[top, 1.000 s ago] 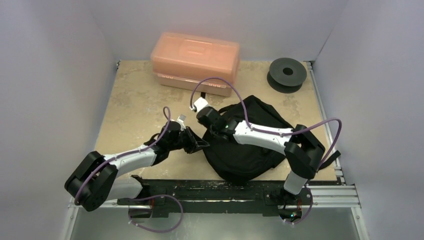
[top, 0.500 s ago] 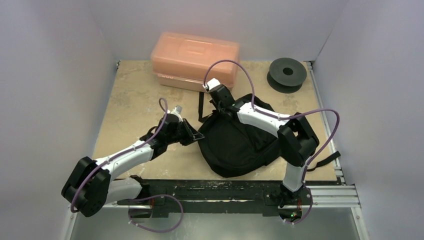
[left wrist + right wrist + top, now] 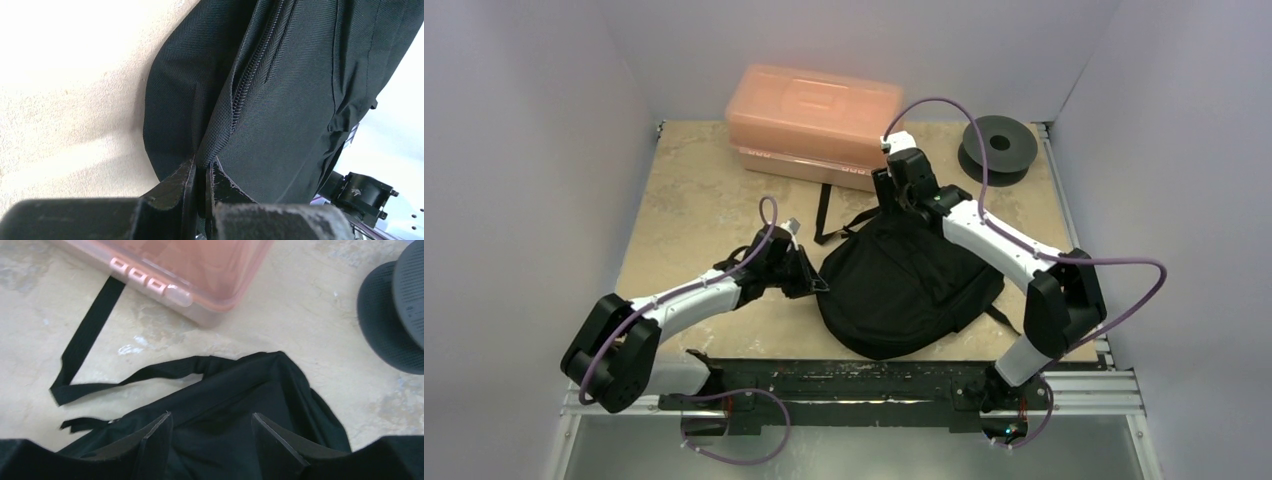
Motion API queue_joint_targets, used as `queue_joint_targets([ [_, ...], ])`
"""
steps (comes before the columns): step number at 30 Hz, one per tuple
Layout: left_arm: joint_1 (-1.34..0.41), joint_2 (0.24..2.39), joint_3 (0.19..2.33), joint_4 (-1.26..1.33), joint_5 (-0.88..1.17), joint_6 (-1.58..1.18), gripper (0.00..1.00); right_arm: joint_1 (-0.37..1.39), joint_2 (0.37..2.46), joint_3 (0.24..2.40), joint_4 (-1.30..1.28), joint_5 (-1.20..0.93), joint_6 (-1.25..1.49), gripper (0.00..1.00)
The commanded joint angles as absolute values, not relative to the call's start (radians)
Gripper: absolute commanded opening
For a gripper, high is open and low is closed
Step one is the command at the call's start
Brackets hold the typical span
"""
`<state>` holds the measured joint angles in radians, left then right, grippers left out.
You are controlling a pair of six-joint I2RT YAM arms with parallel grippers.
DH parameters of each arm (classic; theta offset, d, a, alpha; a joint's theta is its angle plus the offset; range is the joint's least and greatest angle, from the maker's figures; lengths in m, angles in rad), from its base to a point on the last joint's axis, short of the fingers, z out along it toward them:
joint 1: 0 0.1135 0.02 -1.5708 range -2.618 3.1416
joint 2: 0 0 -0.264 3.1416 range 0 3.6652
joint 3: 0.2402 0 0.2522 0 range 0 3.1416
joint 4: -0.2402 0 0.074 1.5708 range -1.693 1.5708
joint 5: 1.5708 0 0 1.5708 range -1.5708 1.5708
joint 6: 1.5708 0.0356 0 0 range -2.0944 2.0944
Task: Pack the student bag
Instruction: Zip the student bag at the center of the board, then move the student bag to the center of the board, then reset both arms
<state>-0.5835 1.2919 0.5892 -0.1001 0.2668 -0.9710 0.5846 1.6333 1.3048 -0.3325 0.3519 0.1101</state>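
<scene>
Student bag (image 3: pixel 904 290): black, slumped on tabletop (image 3: pixel 694 200). Left end effector (image 3: pixel 200 167): pinching bag fabric beside zip (image 3: pixel 250 75). Right end effector (image 3: pixel 211 416): jaws wide, above bag's far edge.

the bag (image 3: pixel 300 100) is black woven cloth, matt, with a fine diagonal rib; its zip (image 3: pixel 250 70) has small dull black teeth. its strap (image 3: pixel 87 330) is flat matt webbing. the box (image 3: pixel 200 270) is smooth translucent orange-pink plastic with a soft sheen. the spool (image 3: pixel 387 330) looks like matt black plastic. the table (image 3: pixel 300 305) is mottled beige, stone-like, dull. the fingers (image 3: pixel 175 187) of the left gripper (image 3: pixel 201 167) are black, grainy and rough-edged.
</scene>
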Motion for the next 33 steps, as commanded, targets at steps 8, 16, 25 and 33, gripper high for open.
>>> queue_joint_targets([
  [8,-0.582,1.426,0.727,-0.109,0.316,-0.930,0.00,0.595,1.361,1.046,-0.155,0.233,0.288,0.75],
  [16,-0.580,1.540,1.015,-0.207,0.283,-0.899,0.22,0.582,1.111,0.985,-0.155,0.321,0.308,0.93],
  [25,-0.552,1.268,1.196,-0.630,-0.192,-0.611,0.73,0.580,0.908,1.064,-0.251,0.522,0.337,0.99],
  [33,-0.552,0.856,1.198,-0.525,-0.365,-0.401,0.74,0.580,0.764,1.186,-0.289,0.642,0.248,0.99],
])
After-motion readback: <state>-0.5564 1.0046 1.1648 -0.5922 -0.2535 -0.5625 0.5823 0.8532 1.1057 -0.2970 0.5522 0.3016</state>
